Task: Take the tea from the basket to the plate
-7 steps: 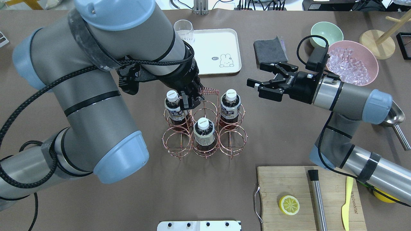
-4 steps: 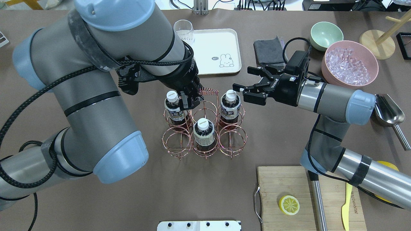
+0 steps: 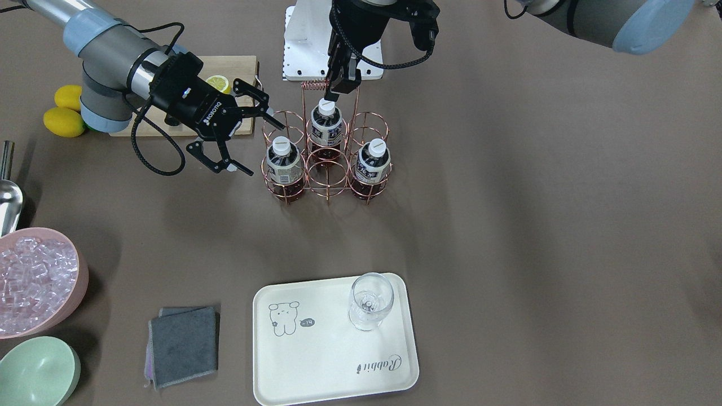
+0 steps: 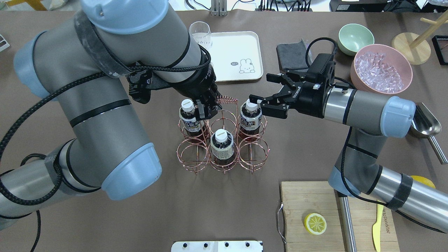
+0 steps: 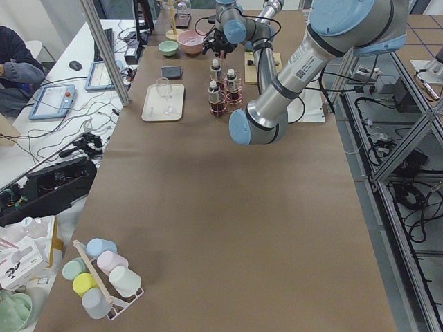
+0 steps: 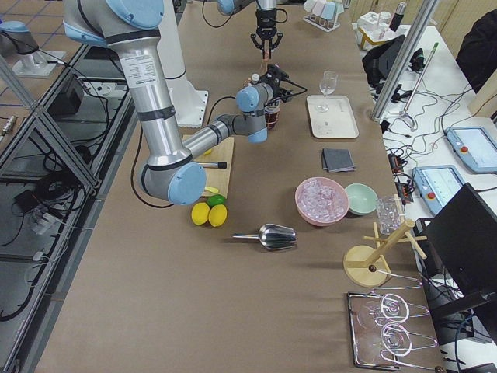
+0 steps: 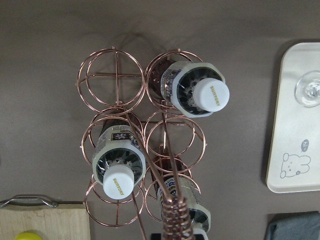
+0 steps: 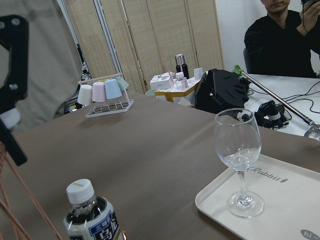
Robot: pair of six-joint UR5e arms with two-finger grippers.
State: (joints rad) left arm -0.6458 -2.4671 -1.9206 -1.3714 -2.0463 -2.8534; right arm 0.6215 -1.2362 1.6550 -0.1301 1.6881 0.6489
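- Overhead exterior, left of centre: grey-and-blue bulk of the left arm across the stem of a clear wine glass (image 4: 200, 33), leaving only the bowl and rim in sight.
- Left gripper (image 4: 207, 109) drawn narrow onto the coiled-wire handle of the basket (image 4: 228, 99), with the pinch point itself covered by black fingers.
- Basket of thin rose-gold wire, six joined rings in two rows, with a second bottle (image 4: 189, 120) and a third bottle (image 4: 221, 147) upright in two of them.
- Plate (image 4: 245, 45) beyond the basket and well apart from it: smooth, cream, rectangular with rounded corners, carrying a drawn animal and, in the front-facing view, "Rabbit" in script.
- Tea (image 4: 250, 117) upright in the basket's far right-hand ring: clear plastic, dark brown liquid, white screw cap. Label print too small to read, though "SUNTORY" legible on a cap in the left wrist-mounted view.
- Right gripper (image 4: 259, 87) spread wide and holding nothing, its nearer fingertip just beside the tea's cap; touching or not, impossible to tell. "ROBOTIQ" in white on its black body.
- Soft grey cloth (image 4: 294, 56), folded.
- Mint-green bowl (image 4: 355, 38), then a pink bowl (image 4: 405, 71) heaped with clear cubes.
- Shiny metal scoop (image 4: 425, 122), partly hidden behind the right arm's blue joint.
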